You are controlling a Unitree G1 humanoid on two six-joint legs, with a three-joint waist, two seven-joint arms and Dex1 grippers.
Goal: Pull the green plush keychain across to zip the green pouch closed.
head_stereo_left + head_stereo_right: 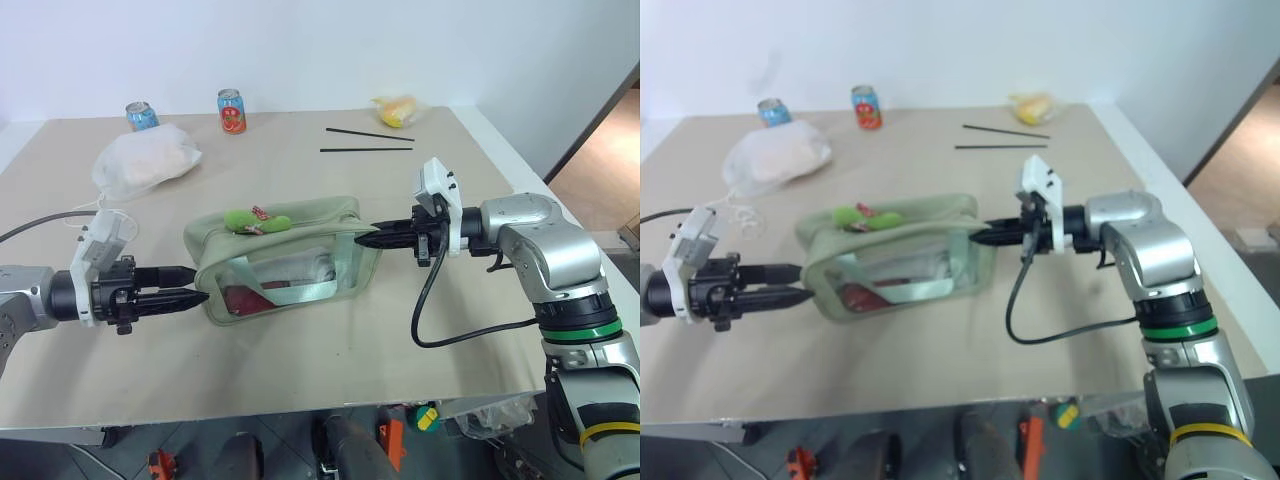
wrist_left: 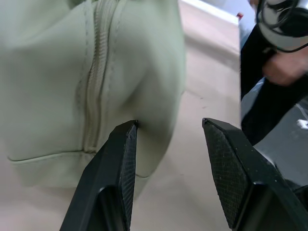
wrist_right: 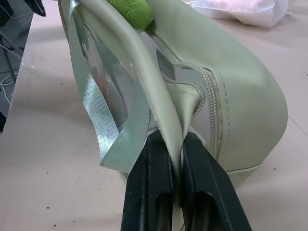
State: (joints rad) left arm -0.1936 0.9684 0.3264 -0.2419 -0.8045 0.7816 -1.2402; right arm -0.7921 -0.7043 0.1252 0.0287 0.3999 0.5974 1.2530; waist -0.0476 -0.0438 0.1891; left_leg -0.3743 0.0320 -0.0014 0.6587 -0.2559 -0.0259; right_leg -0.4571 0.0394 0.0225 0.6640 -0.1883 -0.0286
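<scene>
The green pouch (image 1: 300, 262) lies on its side mid-table, its clear window facing me with red contents behind it. On its top, near the left end, rests the green plush keychain (image 1: 255, 221) with a small red charm. My right gripper (image 1: 362, 238) is shut on the pouch's right end; in the right wrist view its fingers (image 3: 154, 183) pinch a fold of the pouch fabric (image 3: 240, 96) beside the zipper. My left gripper (image 1: 198, 282) stands open at the pouch's left end. In its wrist view the pouch's corner (image 2: 96, 72) bulges at one fingertip (image 2: 126, 144).
A white crinkly bag (image 1: 145, 160) lies at the back left, with two drink cans (image 1: 232, 111) behind it. Two black sticks (image 1: 368, 142) and a yellow wrapped item (image 1: 395, 110) lie at the back right. The table edge (image 1: 520, 170) runs along the right.
</scene>
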